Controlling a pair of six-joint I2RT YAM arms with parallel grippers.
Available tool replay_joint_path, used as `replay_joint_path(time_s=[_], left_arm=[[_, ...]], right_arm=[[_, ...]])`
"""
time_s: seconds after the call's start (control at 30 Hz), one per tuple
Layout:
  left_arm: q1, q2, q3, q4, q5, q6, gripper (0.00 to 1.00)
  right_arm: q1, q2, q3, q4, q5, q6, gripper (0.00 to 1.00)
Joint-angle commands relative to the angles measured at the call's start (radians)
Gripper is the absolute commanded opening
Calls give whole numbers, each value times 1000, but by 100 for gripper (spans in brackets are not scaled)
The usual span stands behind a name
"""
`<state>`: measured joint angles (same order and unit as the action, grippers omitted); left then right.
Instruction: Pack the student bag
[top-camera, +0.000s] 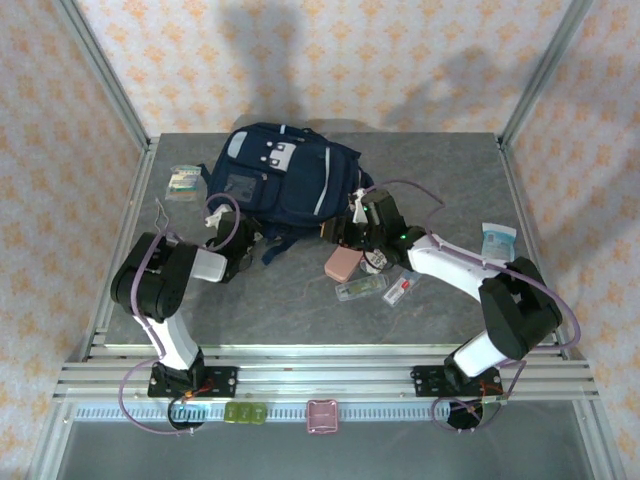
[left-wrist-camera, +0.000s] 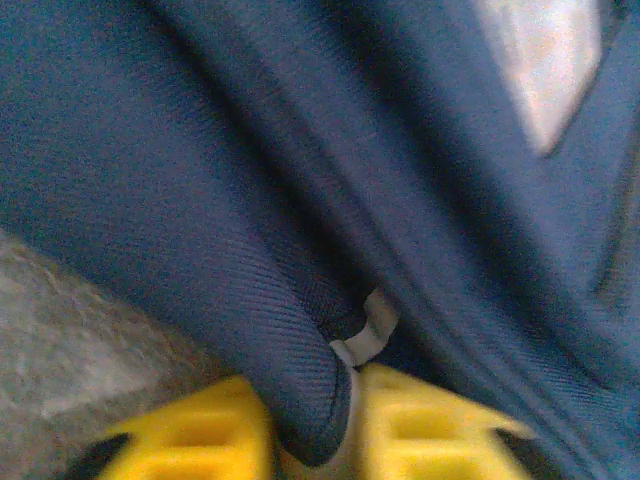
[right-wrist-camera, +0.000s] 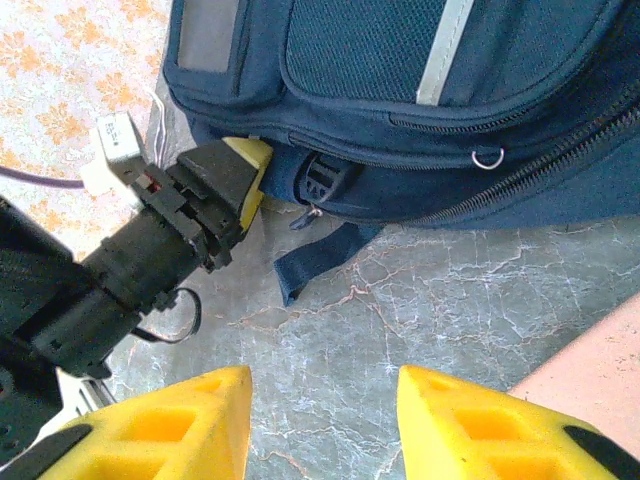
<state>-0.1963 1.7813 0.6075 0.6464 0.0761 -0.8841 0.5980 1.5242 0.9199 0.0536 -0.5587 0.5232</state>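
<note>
1. Navy twill, top view: the student bag (top-camera: 285, 175), a large soft backpack with pale grey patches and a grey stripe, lies front-up at the far middle of the grey marbled table (top-camera: 300, 320). The left gripper (top-camera: 243, 240) sits at its near-left edge and the right gripper (top-camera: 345, 228) at its near-right edge. A rounded pink pouch (top-camera: 340, 263) and a clear plastic case (top-camera: 360, 288) lie just beside the right gripper.
2. Left wrist view: yellow moulded plastic fingers (left-wrist-camera: 200, 435) are clamped together on a fold of the bag's cloth. A small pale tab (left-wrist-camera: 372, 325) pokes out beside the fold.
3. Right wrist view: yellow fingers (right-wrist-camera: 170, 425) stand apart with nothing between them, above bare table near the bag's lower edge. Mesh pocket, zip lines, a metal ring pull (right-wrist-camera: 488, 158) and a loose webbing strap (right-wrist-camera: 315, 262) show.
4. Handling, as a judgement: limp and probably light while unfilled. It would sag and bunch when lifted, and smooth cloth may slip from a pinch. Seams, webbing or zip pulls offer surer holds.
</note>
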Motion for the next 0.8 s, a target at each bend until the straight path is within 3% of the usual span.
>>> replay_joint_path(time_s=[0.0, 0.37, 0.53, 0.77], left_arm=[[14, 13, 32, 17, 120, -16, 0], [-4, -302, 95, -257, 220, -88, 0], [-26, -393, 75, -271, 214, -159, 0], [-52, -434, 88, -286, 219, -194, 0]], right_arm=[[25, 26, 1, 11, -5, 0, 41], [163, 196, 112, 79, 57, -24, 37], [176, 239, 130, 194, 149, 14, 42], [186, 272, 155, 290, 285, -47, 45]])
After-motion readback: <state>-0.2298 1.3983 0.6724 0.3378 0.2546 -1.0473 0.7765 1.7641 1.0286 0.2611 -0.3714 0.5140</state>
